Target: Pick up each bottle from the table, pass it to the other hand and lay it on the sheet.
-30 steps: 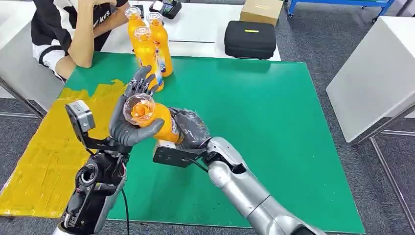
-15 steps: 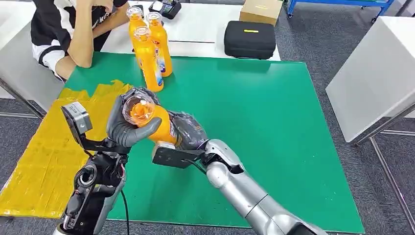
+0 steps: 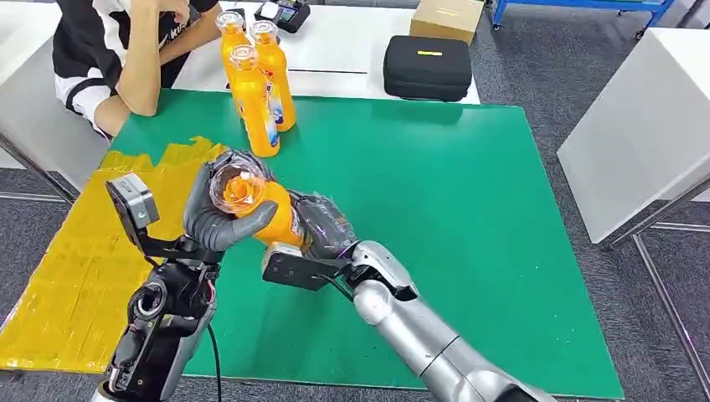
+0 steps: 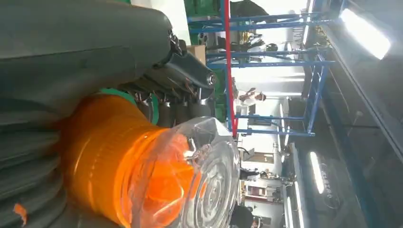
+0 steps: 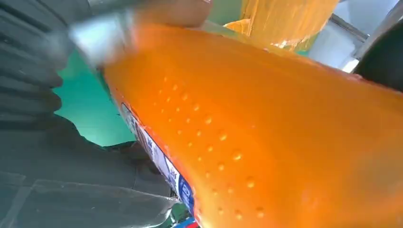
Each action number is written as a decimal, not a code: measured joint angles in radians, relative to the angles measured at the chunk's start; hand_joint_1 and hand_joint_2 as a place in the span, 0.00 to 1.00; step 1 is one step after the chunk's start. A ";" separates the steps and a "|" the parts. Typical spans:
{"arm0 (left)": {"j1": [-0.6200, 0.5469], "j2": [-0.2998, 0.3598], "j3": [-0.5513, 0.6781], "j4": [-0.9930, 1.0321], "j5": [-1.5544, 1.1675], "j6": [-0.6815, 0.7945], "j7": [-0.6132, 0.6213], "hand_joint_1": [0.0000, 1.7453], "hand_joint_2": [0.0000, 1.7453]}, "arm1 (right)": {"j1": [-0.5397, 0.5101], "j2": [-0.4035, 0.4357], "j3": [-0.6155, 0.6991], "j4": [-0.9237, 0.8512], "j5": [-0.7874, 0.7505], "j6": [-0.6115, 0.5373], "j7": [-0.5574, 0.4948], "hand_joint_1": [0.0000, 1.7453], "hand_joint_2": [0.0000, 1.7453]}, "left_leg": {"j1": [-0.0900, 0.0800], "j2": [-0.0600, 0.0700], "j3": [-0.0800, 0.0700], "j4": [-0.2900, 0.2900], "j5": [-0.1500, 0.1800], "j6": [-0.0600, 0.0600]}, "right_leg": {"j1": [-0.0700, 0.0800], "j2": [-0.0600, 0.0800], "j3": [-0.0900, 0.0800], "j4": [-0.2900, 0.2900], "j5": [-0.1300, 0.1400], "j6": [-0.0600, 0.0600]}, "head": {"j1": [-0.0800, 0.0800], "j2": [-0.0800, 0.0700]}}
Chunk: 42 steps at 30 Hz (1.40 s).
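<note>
Orange bottle (image 3: 255, 201) tilted, held above green table; three upright.

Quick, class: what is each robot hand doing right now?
Left hand: grips the orange bottle near its cap.
Right hand: holds the same bottle's lower body.
</note>
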 measured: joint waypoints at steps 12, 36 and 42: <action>0.016 0.000 -0.007 -0.004 -0.018 0.010 -0.026 1.00 1.00 | 0.069 -0.024 -0.008 -0.083 0.002 -0.074 0.007 0.00 1.00 | 0.000 0.000 0.000 0.000 0.000 0.000 | 0.000 0.000 0.000 0.000 0.000 0.000 | 0.000 0.000; 0.024 0.002 -0.006 0.041 -0.100 0.027 -0.113 1.00 1.00 | 0.155 -0.071 -0.037 -0.216 -0.025 -0.192 -0.027 0.00 1.00 | 0.000 0.000 0.000 0.000 0.000 0.000 | 0.000 0.000 -0.001 0.000 0.000 0.000 | 0.000 0.000; 0.009 0.002 0.001 0.060 -0.252 0.176 -0.159 1.00 1.00 | 0.166 -0.074 -0.061 -0.230 -0.035 -0.217 -0.039 0.00 1.00 | 0.000 0.000 0.000 0.000 0.000 0.000 | 0.000 0.000 -0.001 0.000 0.000 0.000 | 0.000 0.000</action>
